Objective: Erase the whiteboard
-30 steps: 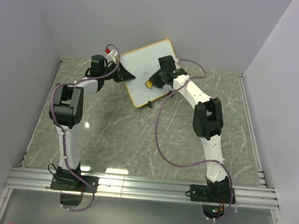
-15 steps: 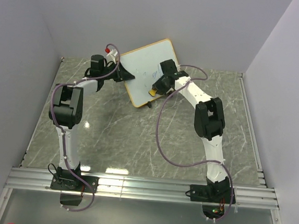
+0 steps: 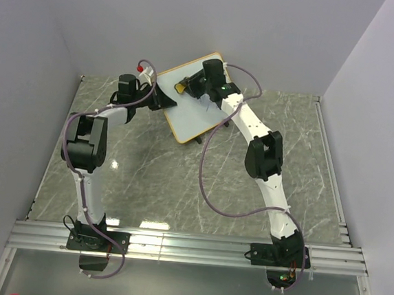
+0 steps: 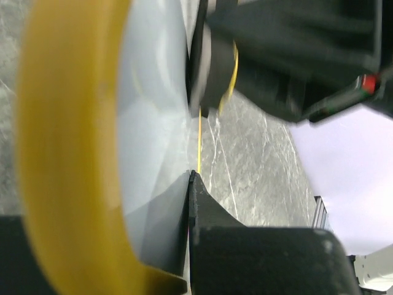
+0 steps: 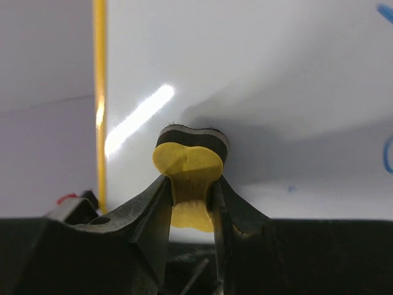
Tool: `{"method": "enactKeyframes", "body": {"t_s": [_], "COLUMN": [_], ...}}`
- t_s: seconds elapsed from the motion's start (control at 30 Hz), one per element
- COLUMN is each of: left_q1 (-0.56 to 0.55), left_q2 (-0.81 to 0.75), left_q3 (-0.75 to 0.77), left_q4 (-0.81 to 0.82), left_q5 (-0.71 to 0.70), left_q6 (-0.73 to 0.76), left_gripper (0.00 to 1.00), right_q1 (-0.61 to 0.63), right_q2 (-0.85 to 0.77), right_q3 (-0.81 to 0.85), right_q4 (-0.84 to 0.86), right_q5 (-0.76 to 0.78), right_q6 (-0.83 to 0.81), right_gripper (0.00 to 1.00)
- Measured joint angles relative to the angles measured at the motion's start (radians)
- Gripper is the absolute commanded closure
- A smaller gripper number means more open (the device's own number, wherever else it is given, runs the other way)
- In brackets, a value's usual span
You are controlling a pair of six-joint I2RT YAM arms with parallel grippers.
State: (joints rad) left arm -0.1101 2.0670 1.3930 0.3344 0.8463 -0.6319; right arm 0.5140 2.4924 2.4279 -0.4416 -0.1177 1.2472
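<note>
The board (image 3: pixel 189 116) leans tilted at the back of the table (image 3: pixel 146 177), a black stand (image 3: pixel 196 139) showing under its lower edge; blue marks (image 5: pixel 387 153) sit at one side. The left claw (image 3: pixel 170 102) is clamped on the board's rim; the right claw (image 3: pixel 185 88) is clamped on the eraser (image 5: pixel 187 161), pressing it to the board. Half a second ago the eraser was low on the board; now it is up beside the left claw.

The board (image 3: pixel 188 116) stands tilted at the back of the table (image 3: pixel 180 187), close to the rear wall (image 3: pixel 275 37). The left gripper (image 3: pixel 166 101) clamps its left edge. The right gripper (image 3: pixel 185 87) presses an eraser (image 5: pixel 186 161) to the upper face, and its arm crosses the right side. The lower face is uncovered, and the table in front lies open.
</note>
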Motion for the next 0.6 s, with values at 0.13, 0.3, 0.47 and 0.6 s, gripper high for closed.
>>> {"method": "enactKeyframes", "body": {"t_s": [0.13, 0.3, 0.47, 0.6], "left_q1": [-0.003, -0.005, -0.005, -0.005], "left_q2": [-0.030, -0.039, -0.039, -0.039], "left_q3": [-0.039, -0.045, -0.040, -0.031], "left_q4": [-0.006, -0.026, -0.042, -0.053], "left_q5": [-0.005, -0.004, 0.001, 0.006], "left_q6": [0.001, -0.002, -0.004, 0.009], "left_gripper": [1.00, 1.00, 1.00, 1.00], "right_q1": [-0.016, -0.047, -0.069, -0.062], "right_q2": [0.011, 0.008, -0.072, -0.174], "right_q3": [0.002, -0.043, -0.212, -0.400], "right_q4": [0.058, 0.092, 0.111, 0.098], "right_q5": [-0.003, -0.010, -0.009, -0.007], "right_q6": [0.025, 0.024, -0.015, -0.061], "right_gripper": [1.00, 1.00, 1.00, 1.00]}}
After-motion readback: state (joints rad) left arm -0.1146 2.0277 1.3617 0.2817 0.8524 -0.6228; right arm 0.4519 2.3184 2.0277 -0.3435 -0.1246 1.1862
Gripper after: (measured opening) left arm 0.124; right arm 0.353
